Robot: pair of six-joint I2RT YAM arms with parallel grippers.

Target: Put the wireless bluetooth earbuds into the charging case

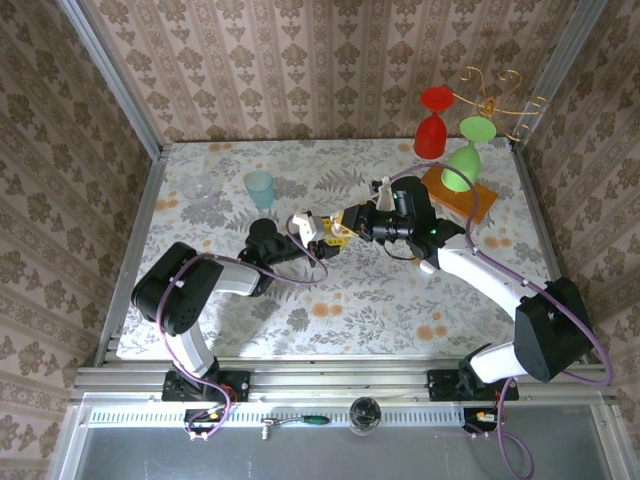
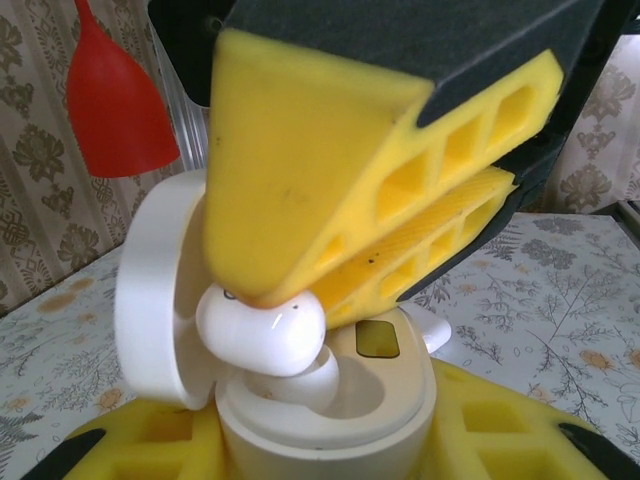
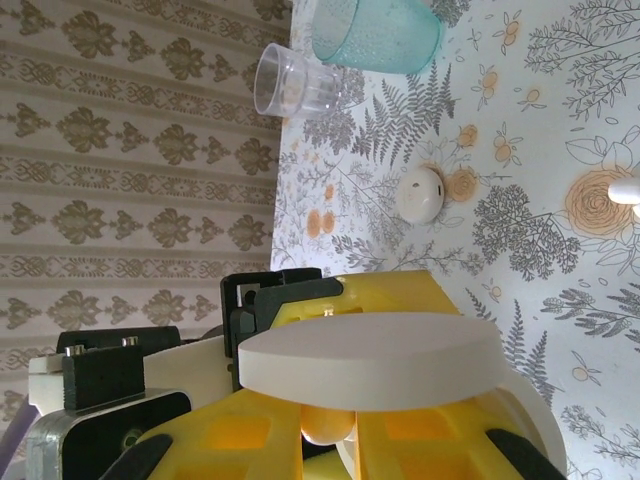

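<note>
Spanning the scene: the floral table (image 1: 400,300), with my two arms meeting near its middle, well apart from the red goblet (image 1: 433,125) and green goblet (image 1: 466,160) at the far right.
Left gripper (image 2: 330,455): clamped on the charging case (image 2: 330,410) from both sides. It holds the case upright, with the lid (image 2: 160,290) swung open to the left of that view.
Right gripper (image 2: 270,300): part open, fingertips resting on top of one earbud (image 2: 262,330), reaching in from above the case.
Earbud position: its rounded body sits at the mouth of the well nearest the lid and is not yet seated, by my reading. The well beside it looks empty.
Step in hand: I judge this to be the press-in. I'd lower slowly and straight down the well and keep my fingers off the lid. I'd lift off once the bud sits flush, with the left grip firm so the case cannot tip.
Left wrist view adds: a close look at the earbud against the well, too small to resolve from the top camera.
Right wrist view adds: the lid edge-on across my fingers. Beyond it a second white case (image 3: 420,193) lies on the cloth, near the teal cup (image 3: 375,30) and clear cup (image 3: 295,80).
</note>
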